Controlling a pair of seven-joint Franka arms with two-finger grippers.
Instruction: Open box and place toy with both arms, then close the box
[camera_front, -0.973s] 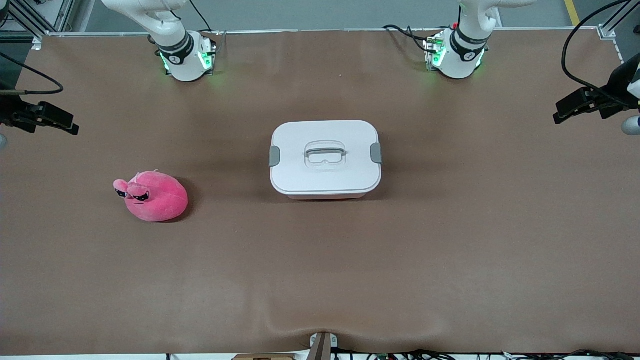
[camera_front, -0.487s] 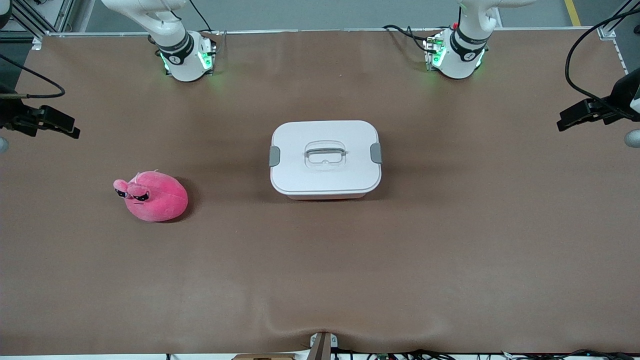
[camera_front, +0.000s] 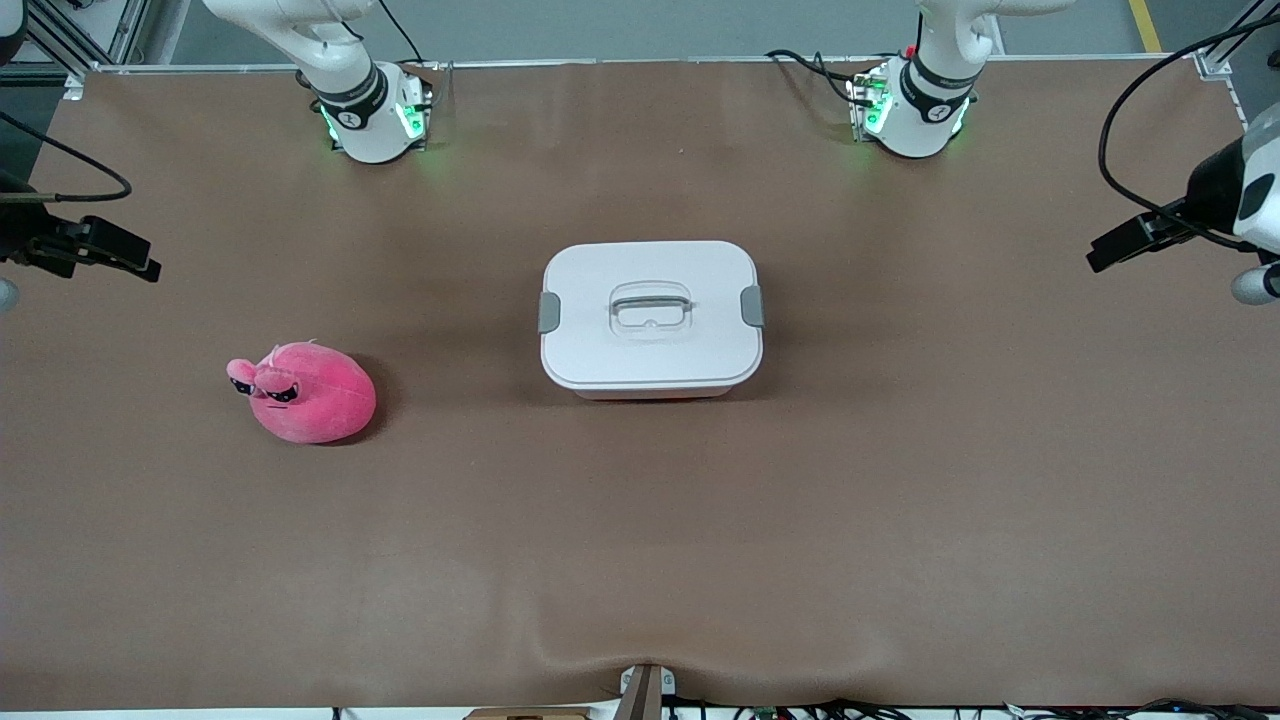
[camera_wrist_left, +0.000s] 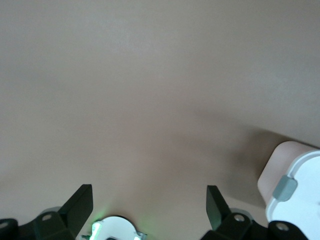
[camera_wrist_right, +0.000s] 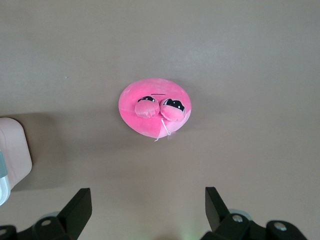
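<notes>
A closed box (camera_front: 651, 317) with a white lid sits mid-table, and the pink toy (camera_front: 308, 392) lies on the table toward my right arm's end, well apart from it. My left gripper (camera_wrist_left: 149, 210) and right gripper (camera_wrist_right: 148, 211) hang over the table's two ends, fingers spread and empty.

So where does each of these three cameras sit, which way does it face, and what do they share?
Front view: high across the table, facing both arm bases; shows the closed white-lidded translucent pink plastic box, the bright pink plush toy, the left gripper and right gripper at the table ends.
Left wrist view: looks down past its open fingers at bare table and a box corner.
Right wrist view: looks down past its open fingers at the toy.
Shared: the box appears in all three views.
</notes>
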